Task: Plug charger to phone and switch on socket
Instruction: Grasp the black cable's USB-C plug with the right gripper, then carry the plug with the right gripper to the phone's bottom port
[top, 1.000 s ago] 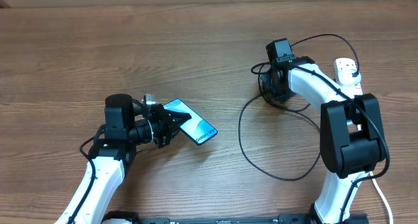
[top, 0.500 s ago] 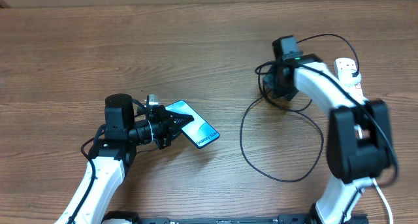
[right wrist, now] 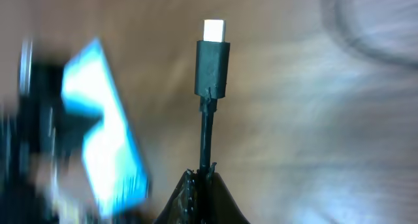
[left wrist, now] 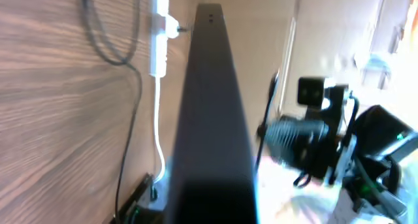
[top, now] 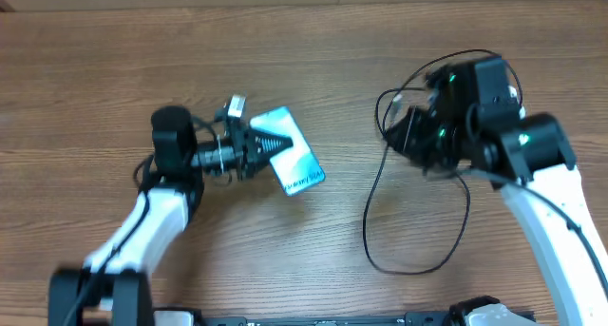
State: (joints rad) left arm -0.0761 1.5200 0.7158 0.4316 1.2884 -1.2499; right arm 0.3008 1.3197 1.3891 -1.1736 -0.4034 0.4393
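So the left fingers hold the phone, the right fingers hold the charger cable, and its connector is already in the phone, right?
No, it isn't plugged in: the right wrist view shows the connector bare, apart from the phone. The left fingers do hold the phone, the right fingers the cable.

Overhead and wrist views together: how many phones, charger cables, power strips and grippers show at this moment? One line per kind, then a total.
Phones: 1, the phone
Charger cables: 1, the charger
Power strips: 1, the socket
Grippers: 2, the left gripper and the right gripper
Total: 5
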